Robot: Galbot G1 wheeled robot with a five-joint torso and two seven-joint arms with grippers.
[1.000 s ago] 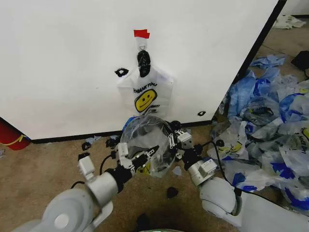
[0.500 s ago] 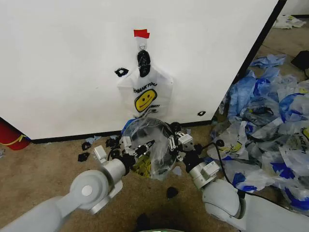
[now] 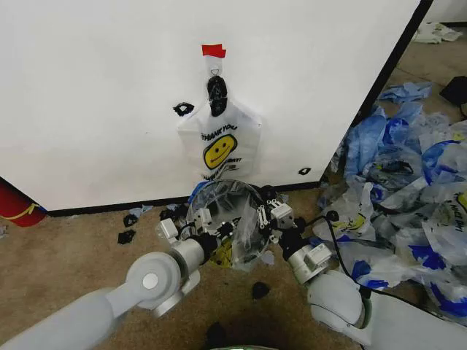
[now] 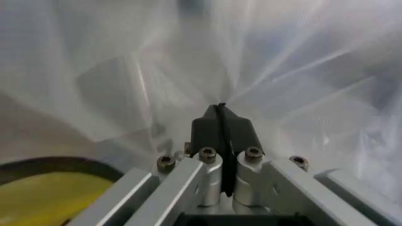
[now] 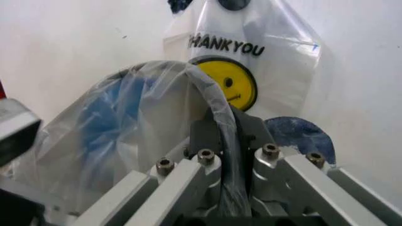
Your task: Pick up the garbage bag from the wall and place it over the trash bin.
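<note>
The garbage bag [image 3: 235, 198], thin and translucent, is spread over the round black trash bin [image 3: 195, 198] on the carpet at the foot of the white wall [image 3: 102, 87]. My left gripper [image 3: 217, 230] is at the bin's near left side, and in the left wrist view it [image 4: 221, 110] is shut on the bag's film. Over at the bin's right side, my right gripper [image 3: 264, 216] is shut on the bag's edge; the thin film runs between its jaws [image 5: 229, 117].
A smiley bag [image 3: 219, 146] hangs from the wall's hook by a black knot [image 3: 217, 95], under red tape [image 3: 214, 50]. A heap of loose bags [image 3: 408, 197] fills the floor at the right. Black scraps [image 3: 126, 237] dot the carpet. A red object [image 3: 14, 205] sits far left.
My left arm has pushed forward toward the wall, lowering its gripper down into the bag. The right gripper has barely moved.
</note>
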